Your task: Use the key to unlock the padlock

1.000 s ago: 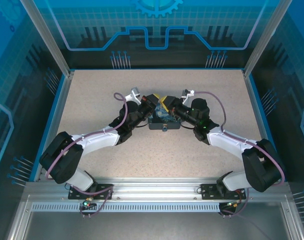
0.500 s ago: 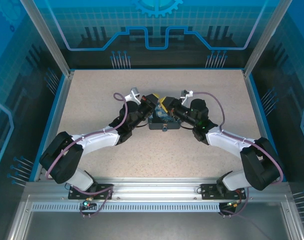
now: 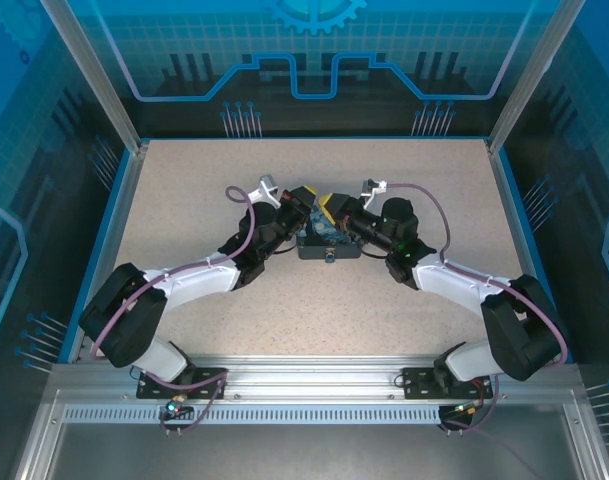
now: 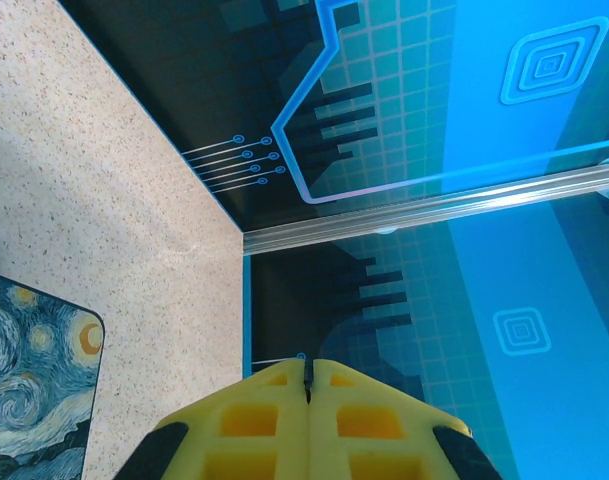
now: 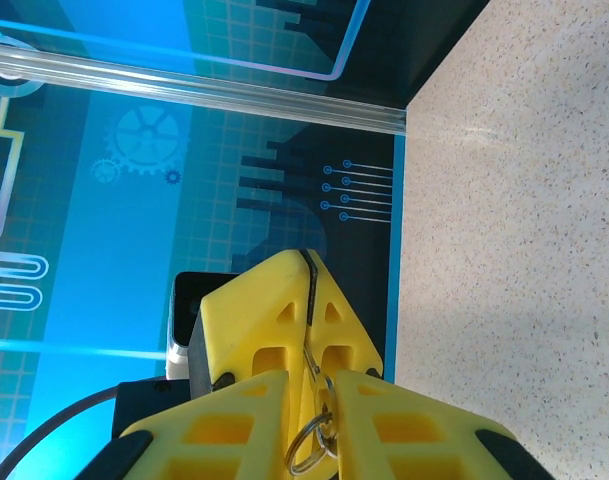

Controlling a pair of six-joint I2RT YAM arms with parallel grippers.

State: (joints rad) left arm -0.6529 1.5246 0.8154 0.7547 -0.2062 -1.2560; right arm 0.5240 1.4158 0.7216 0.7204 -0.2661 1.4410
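From my station I look down on a speckled beige worktop (image 3: 184,200) framed by a thin blue border (image 3: 127,185). Translucent blue panels (image 3: 314,50), printed with grids, gears and circuit lines, wall it in at the back and both sides, and aluminium posts (image 3: 92,75) hold them at the corners. A slotted aluminium rail (image 3: 314,412) runs along the near edge. The light looks even and cool, possibly from overhead.

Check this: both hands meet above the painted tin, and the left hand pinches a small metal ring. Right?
Yes: it is the left hand that pinches the metal ring, as the right wrist view shows. It meets the right hand above the painted tin.
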